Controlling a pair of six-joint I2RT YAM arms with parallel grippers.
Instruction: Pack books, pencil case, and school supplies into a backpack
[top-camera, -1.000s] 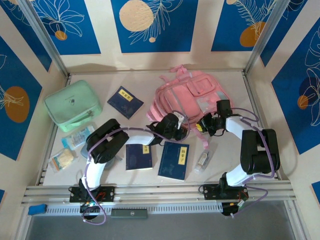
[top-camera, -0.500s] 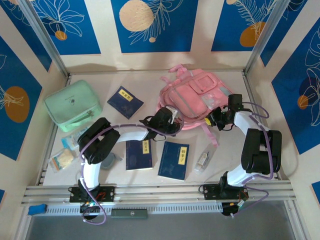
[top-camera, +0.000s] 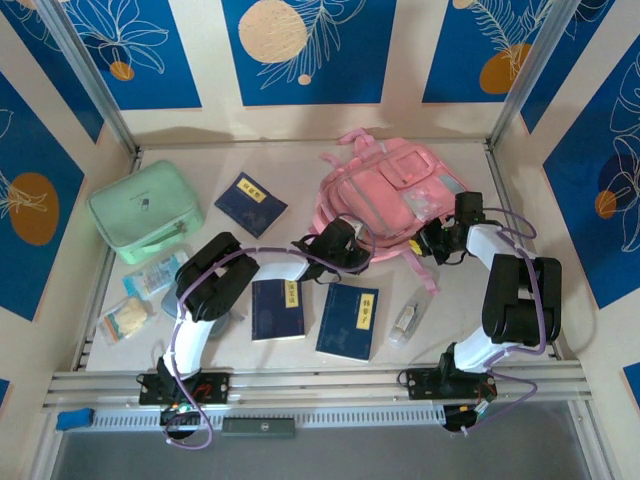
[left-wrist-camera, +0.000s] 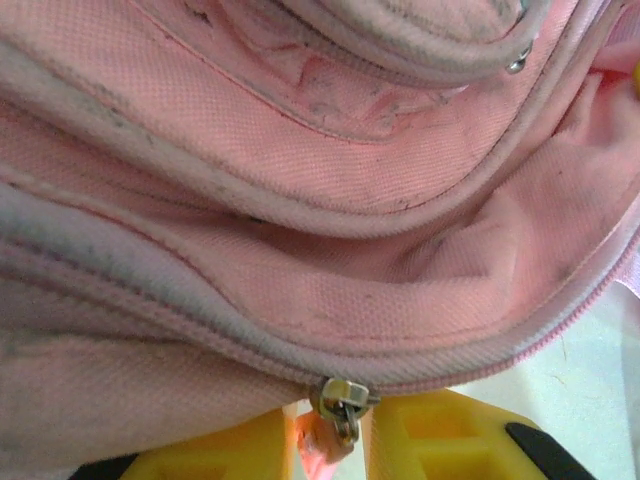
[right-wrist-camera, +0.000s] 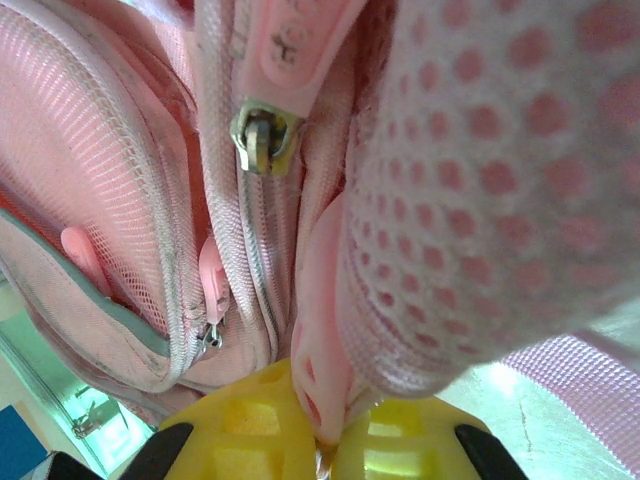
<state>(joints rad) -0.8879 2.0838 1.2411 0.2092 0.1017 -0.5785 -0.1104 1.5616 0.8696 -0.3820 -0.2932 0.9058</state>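
The pink backpack (top-camera: 390, 190) lies at the back right, and its fabric (left-wrist-camera: 330, 200) fills the left wrist view. My left gripper (top-camera: 350, 255) is at its near left edge, fingers slightly apart (left-wrist-camera: 330, 440). A metal zip slider (left-wrist-camera: 340, 395) and its pink pull tab (left-wrist-camera: 318, 450) hang loose in the gap. My right gripper (top-camera: 432, 243) is shut (right-wrist-camera: 325, 440) on a pink zip pull tab at the backpack's right edge (right-wrist-camera: 330, 330). Three navy books (top-camera: 250, 203) (top-camera: 277, 308) (top-camera: 349, 320) lie flat on the table. The grey-blue pencil case (top-camera: 230, 318) peeks from under my left arm.
A mint-green boxy case (top-camera: 145, 210) stands at the back left. A blue-and-white packet (top-camera: 155, 272) and a clear packet with yellowish contents (top-camera: 125, 318) lie at the left edge. A small clear bottle (top-camera: 405, 320) lies right of the nearest book.
The backpack has been drawn back and to the right with my right gripper. My left gripper followed its edge, and its fingers have parted from the zip pull.
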